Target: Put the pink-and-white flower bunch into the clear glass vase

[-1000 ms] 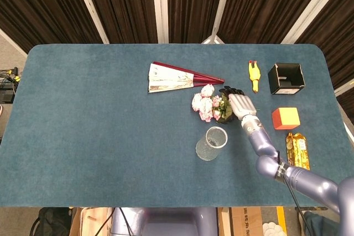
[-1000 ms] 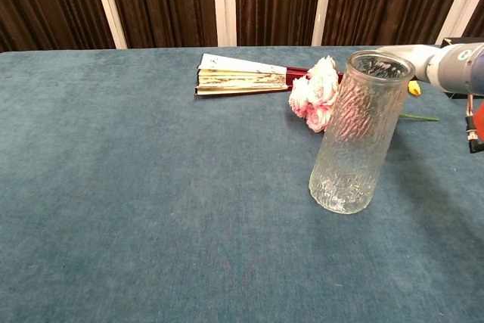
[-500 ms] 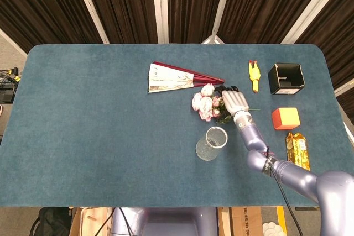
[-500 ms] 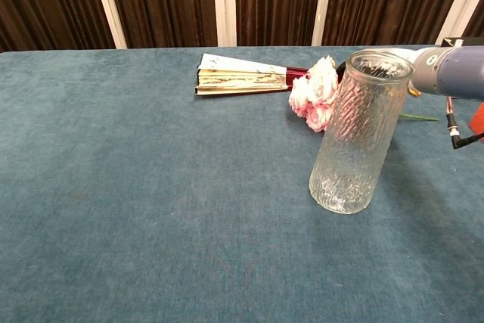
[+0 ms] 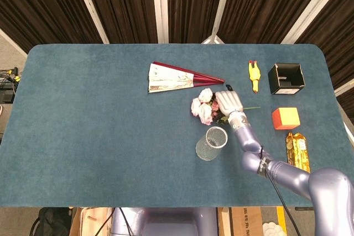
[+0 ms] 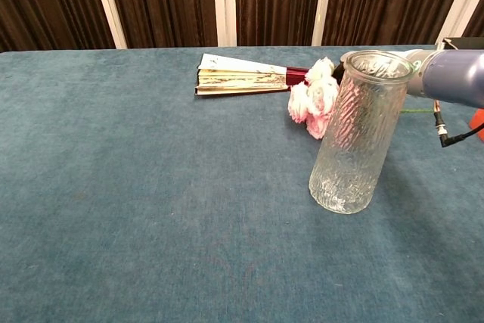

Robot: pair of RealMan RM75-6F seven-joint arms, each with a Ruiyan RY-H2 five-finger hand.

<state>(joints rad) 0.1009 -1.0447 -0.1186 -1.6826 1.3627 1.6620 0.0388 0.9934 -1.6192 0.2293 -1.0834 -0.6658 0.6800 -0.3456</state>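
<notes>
The pink-and-white flower bunch [image 5: 201, 105] lies just past the clear glass vase [image 5: 212, 143], its blooms pointing left and a thin green stem sticking out to the right. My right hand [image 5: 228, 103] lies over the leafy middle of the bunch and grips it, back of the hand up. In the chest view the blooms [image 6: 311, 100] show just left of the vase [image 6: 355, 141], which stands upright and hides my hand; only the forearm [image 6: 454, 77] shows. My left hand is outside both views.
A folded paper fan [image 5: 177, 77] lies just behind the flowers. Right of my hand are a yellow rubber chicken [image 5: 254, 74], a black open box [image 5: 286, 78], an orange block [image 5: 285, 118] and a gold snack packet [image 5: 297, 150].
My right hand has shifted left and closed over the bunch. The blooms have slid slightly left and nearer the vase. The vase has not moved.
</notes>
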